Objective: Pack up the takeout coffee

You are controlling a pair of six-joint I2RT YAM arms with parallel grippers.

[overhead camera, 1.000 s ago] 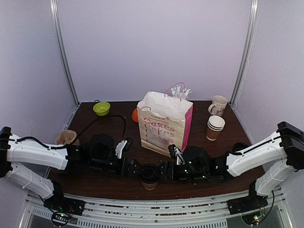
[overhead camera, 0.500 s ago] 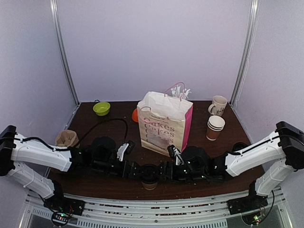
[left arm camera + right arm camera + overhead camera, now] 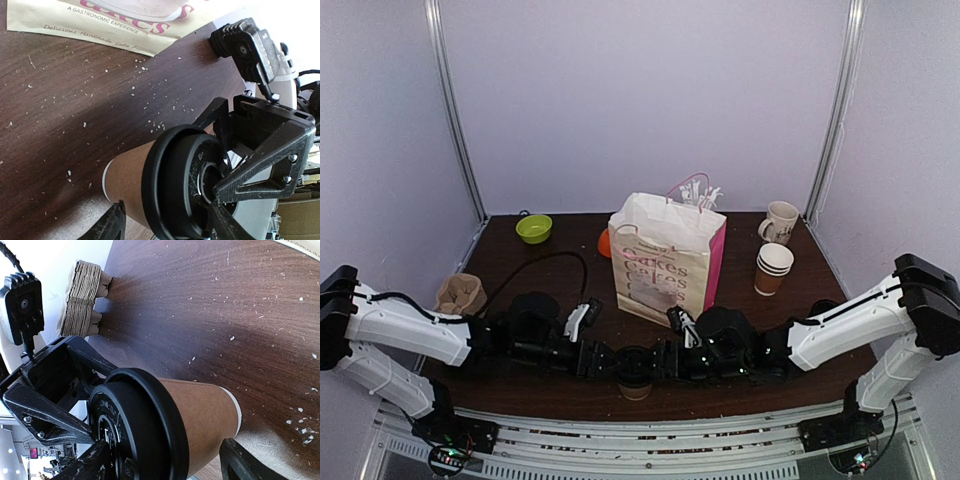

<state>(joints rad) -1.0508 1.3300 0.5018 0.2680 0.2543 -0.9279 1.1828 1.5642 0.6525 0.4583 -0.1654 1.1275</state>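
Both arms have stayed almost still at the bottom centre of the top view, the left gripper (image 3: pixel 618 360) narrowing. Item, takeout coffee (image 3: pixel 638 387): brown paper cup, black lid on, upright on the dark wooden table (image 3: pixel 520 270) at bottom centre, between the two grippers. Left jaws: parted either side of the cup; in the left wrist view one finger (image 3: pixel 112 225) lies just beside the cup wall, and whether they grip cannot be told. Right gripper (image 3: pixel 662 360): jaws wide apart astride the cup, one finger (image 3: pixel 242 462) apart from the cup wall. Item, paper bag (image 3: pixel 665 265): centre of the top view, white front, pink side, printed "Cakes" in repeated rows; the left wrist view reads "A GASTRONOMIC EXPERIENCE" and "Delicious Handmade Cake"; white paper shows at its mouth, contents otherwise hidden. Item, green bowl (image 3: pixel 534 228): upper left of the table, inside not visible. Item, printed mug (image 3: pixel 780 222): upper right, print too small to read. Item, stack of paper cups (image 3: pixel 773 268): just below the mug, brown with white rims. Item, stack of cardboard carriers (image 3: pixel 461 292): left edge of the table.
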